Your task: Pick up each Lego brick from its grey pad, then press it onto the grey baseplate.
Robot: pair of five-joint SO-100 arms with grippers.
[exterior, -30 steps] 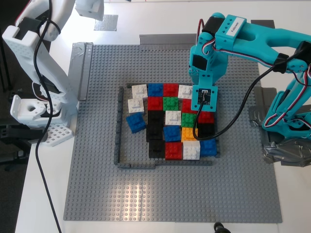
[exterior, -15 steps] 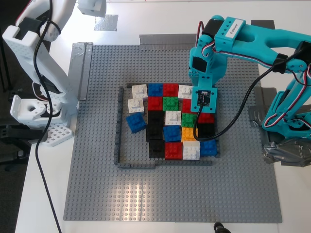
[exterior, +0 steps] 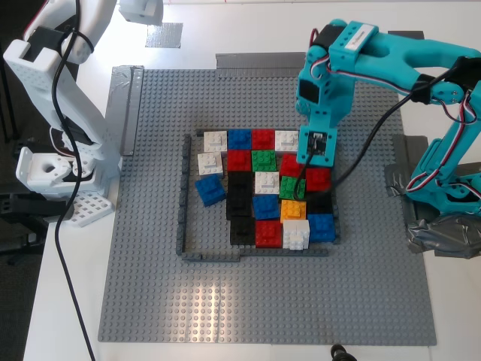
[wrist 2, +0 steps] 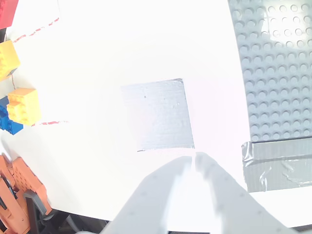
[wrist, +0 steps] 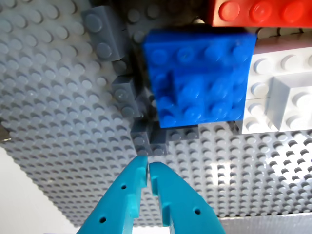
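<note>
Our first end effector (wrist: pixel 147 170) pinched closed and empty beside the blue brick (wrist: pixel 200 78), our second end effector (wrist 2: pixel 195 163) closed above the grey pad (wrist 2: pixel 157 114) near the grey baseplate (wrist 2: pixel 273 73)

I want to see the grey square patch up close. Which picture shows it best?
The second wrist view: the grey pad fills the middle, bare, just ahead of my second pincer. The exterior view shows it small at the top edge, partly hidden by the white arm. The first wrist view doesn't show it.

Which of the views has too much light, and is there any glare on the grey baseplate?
Second wrist view: overexposed, the table white around the grey pad, my second gripper washed out. Exterior view: a glare patch low on the grey baseplate. First wrist view: evenly lit, my first gripper sharp.
</note>
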